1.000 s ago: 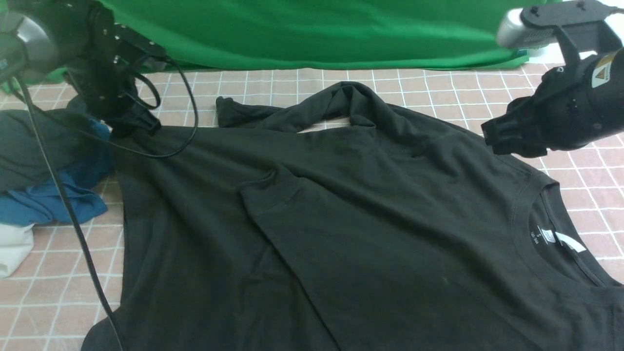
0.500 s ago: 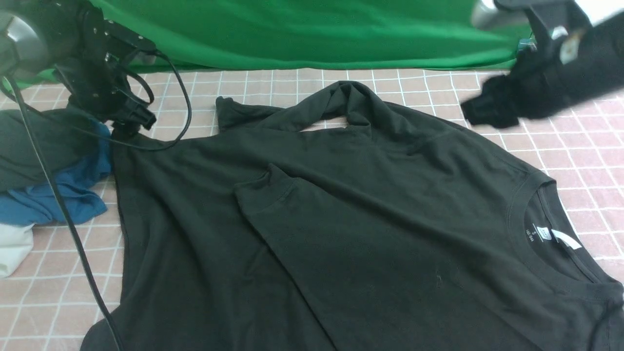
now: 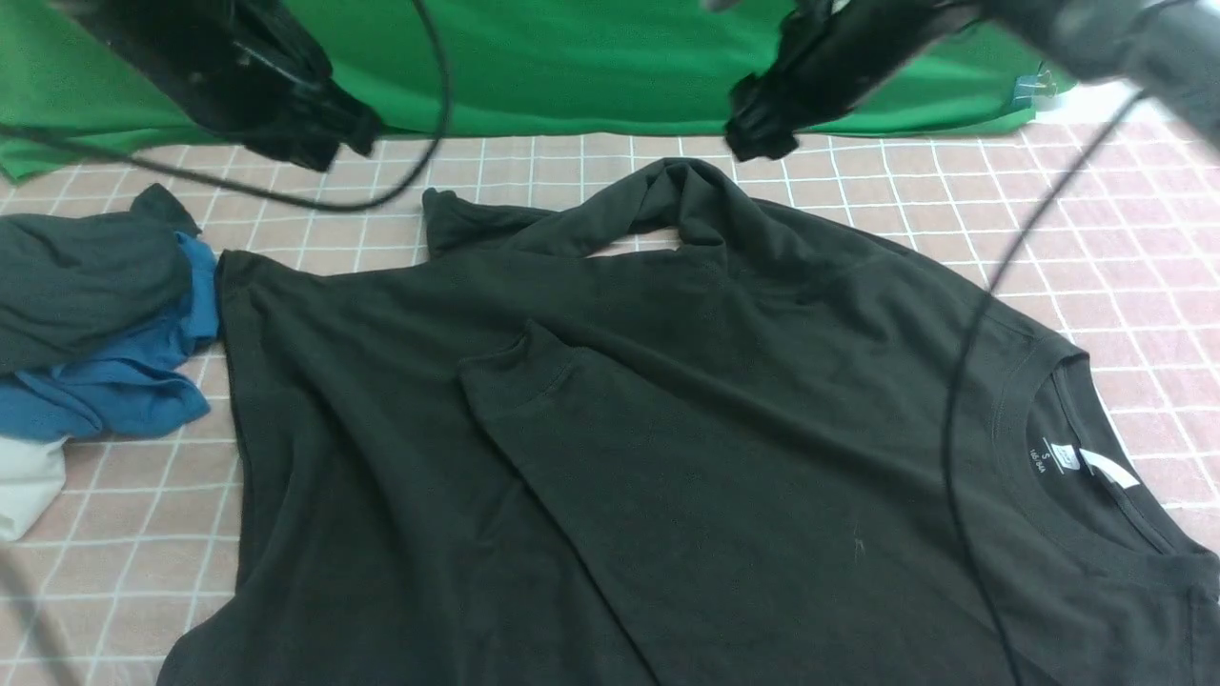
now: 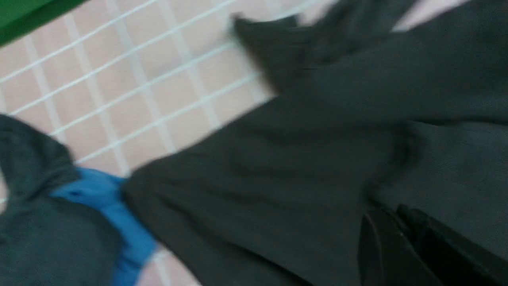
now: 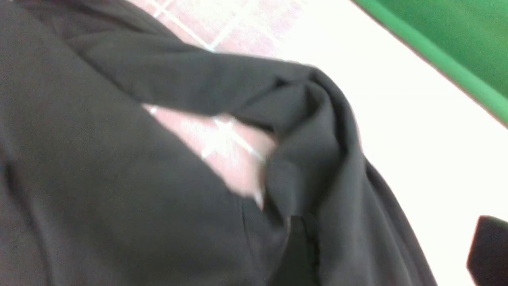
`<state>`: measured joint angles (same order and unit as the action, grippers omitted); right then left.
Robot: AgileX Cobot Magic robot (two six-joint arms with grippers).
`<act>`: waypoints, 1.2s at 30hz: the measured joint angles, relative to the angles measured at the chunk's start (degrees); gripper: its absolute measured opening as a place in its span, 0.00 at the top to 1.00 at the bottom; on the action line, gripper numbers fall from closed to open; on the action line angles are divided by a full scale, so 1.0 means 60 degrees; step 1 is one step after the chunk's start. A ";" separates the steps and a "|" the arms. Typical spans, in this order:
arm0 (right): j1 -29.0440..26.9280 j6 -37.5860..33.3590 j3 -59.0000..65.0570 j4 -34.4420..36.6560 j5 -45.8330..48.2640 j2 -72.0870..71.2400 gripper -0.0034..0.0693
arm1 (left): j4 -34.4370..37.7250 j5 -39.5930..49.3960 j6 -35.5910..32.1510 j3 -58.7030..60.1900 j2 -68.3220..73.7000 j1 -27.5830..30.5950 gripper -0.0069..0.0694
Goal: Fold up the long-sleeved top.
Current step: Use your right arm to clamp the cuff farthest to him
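1. Inspecting the layout, I find the top (image 3: 667, 410) spread over most of the counter (image 3: 1096, 248), with the neckline (image 3: 1039, 419) toward my right and the hem toward my left.
2. One sleeve lies across the body, and its cuff (image 3: 519, 367) rests near the middle. I judge this to be a completed first fold, because it sits flat and inside the outline.
3. The far sleeve (image 3: 572, 217) is bunched along the far edge. It arches into a hump with a patch of counter showing under it, and it is not yet laid over the body.
4. The left fingers (image 3: 345, 143) hang over the far-left counter, clear of all cloth. The left wrist view shows them pressed together with nothing between them.
5. The right fingers (image 3: 755, 141) hover just above the hump of the far sleeve. The front view is blurred, but the right wrist view shows they are apart. I see no cloth held.
6. In my judgement, the right arm is stationed there because the far sleeve is the next piece to bring in.
7. A grey-green garment (image 3: 86, 276) and a blue garment (image 3: 105, 391) lie heaped at my left, and the blue one touches the hem corner. There is a risk of snagging them when that side is folded.
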<state>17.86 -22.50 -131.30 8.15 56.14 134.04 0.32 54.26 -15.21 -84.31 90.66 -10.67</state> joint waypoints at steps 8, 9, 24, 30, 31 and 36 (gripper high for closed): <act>0.0000 -0.0673 -0.2519 0.0094 -0.0225 0.2264 0.15 | 0.0162 -0.0799 0.0343 0.3334 -0.2897 -0.1415 0.89; 0.0000 -0.0755 -0.2656 0.0094 -0.0537 0.2532 0.16 | 0.0243 -0.0818 0.0346 0.3953 -0.3412 -0.1583 0.89; -0.0325 -0.0692 -0.2743 0.0174 -0.1137 0.3167 0.88 | 0.0104 -0.0809 0.0354 0.5580 -0.5476 -0.1726 0.89; -0.1265 0.0552 -0.2808 0.0199 0.0469 0.2766 0.89 | 0.0096 -0.0629 0.0363 0.5624 -0.5476 -0.1726 0.89; -0.1421 0.0673 -0.2827 0.0186 0.0735 0.2724 0.89 | 0.0096 -0.0628 0.0363 0.5624 -0.5476 -0.1726 0.89; -0.1813 0.1139 -0.2835 0.0168 0.2067 0.2692 0.89 | -0.0108 -0.0628 0.0363 0.5624 -0.5476 -0.1726 0.89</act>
<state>6.98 -15.67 -148.31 9.16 68.54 150.19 -0.33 50.49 -13.04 -50.56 57.81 -21.02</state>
